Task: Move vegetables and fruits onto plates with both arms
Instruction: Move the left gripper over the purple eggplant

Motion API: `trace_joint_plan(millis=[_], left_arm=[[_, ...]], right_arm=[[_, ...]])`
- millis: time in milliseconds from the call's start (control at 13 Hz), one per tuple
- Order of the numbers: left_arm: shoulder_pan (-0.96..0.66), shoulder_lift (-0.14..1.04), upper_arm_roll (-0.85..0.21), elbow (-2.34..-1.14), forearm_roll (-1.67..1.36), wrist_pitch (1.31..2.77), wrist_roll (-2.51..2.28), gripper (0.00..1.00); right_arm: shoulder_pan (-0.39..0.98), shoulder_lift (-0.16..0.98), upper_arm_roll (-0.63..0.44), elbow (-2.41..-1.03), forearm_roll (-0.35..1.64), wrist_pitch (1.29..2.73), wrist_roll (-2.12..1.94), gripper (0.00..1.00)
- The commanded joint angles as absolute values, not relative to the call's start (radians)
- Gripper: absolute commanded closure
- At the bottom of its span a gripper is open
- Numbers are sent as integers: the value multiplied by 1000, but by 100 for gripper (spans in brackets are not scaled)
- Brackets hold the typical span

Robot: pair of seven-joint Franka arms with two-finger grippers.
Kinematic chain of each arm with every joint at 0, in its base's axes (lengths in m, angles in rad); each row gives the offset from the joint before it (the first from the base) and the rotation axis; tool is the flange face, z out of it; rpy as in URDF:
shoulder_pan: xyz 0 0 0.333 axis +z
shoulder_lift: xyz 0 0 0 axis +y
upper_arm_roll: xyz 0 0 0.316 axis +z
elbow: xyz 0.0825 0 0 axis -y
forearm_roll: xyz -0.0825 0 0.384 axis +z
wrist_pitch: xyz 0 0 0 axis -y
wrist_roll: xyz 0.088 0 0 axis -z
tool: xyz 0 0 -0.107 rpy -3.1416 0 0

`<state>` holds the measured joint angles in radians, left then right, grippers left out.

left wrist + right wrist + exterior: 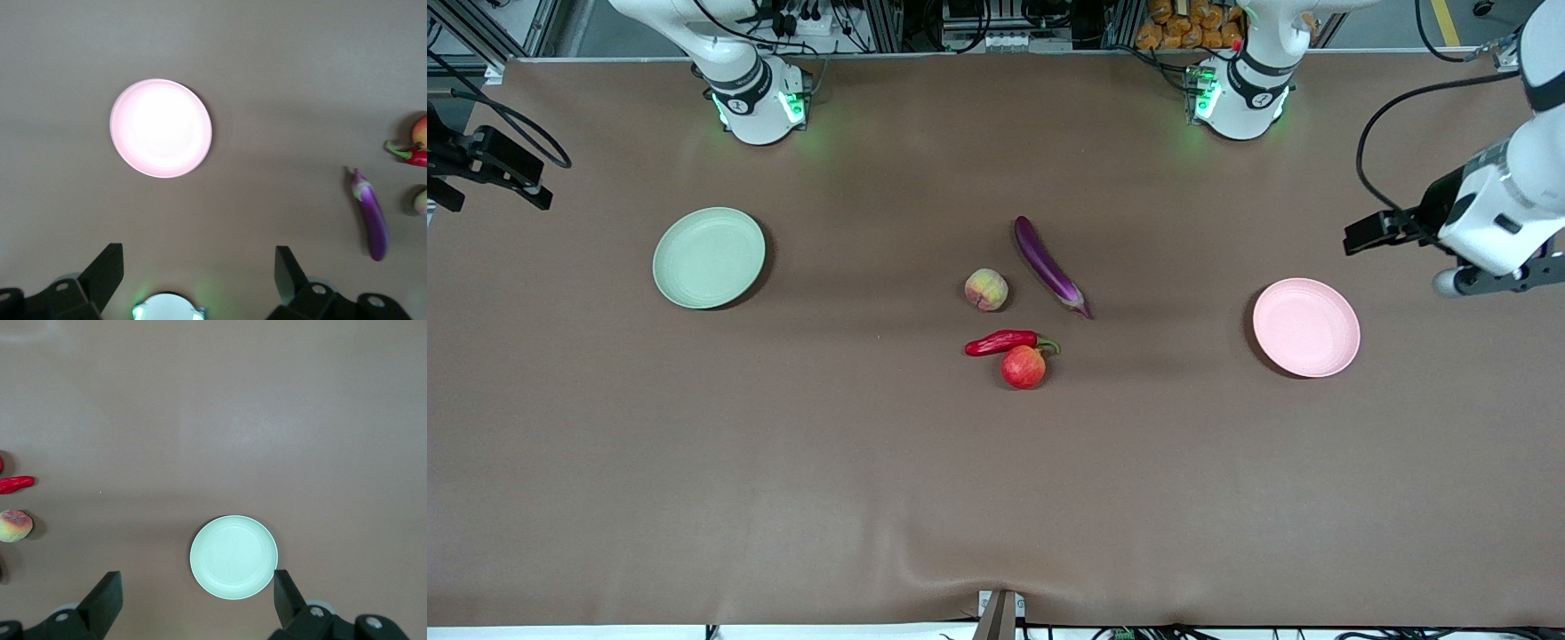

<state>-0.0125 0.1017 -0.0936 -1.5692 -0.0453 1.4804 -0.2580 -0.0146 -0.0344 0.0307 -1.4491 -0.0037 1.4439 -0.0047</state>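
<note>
The purple eggplant, the peach, the red chili pepper and the round red fruit lie together mid-table. The chili touches the red fruit. The pale green plate sits empty toward the right arm's end, and the pale pink plate sits empty toward the left arm's end. My left gripper is open and empty, held high beside the pink plate. My right gripper is open and empty, held high beside the green plate.
A brown cloth covers the whole table. Both arm bases stand along the table edge farthest from the front camera. A small mount sits at the edge nearest to that camera.
</note>
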Motion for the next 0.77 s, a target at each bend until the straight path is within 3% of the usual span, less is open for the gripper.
trace_joint_plan(millis=[0,695], left_arm=[[-58,149,-107,-1554,-63,1492,-333,0],[-253,138,-140,-1945,-25,1925,-619,0]], right_arm=[[-17,-25,38,-1424,5,1433,-2,0],[-12,-25,38,-1422,5,1433,-2,0]])
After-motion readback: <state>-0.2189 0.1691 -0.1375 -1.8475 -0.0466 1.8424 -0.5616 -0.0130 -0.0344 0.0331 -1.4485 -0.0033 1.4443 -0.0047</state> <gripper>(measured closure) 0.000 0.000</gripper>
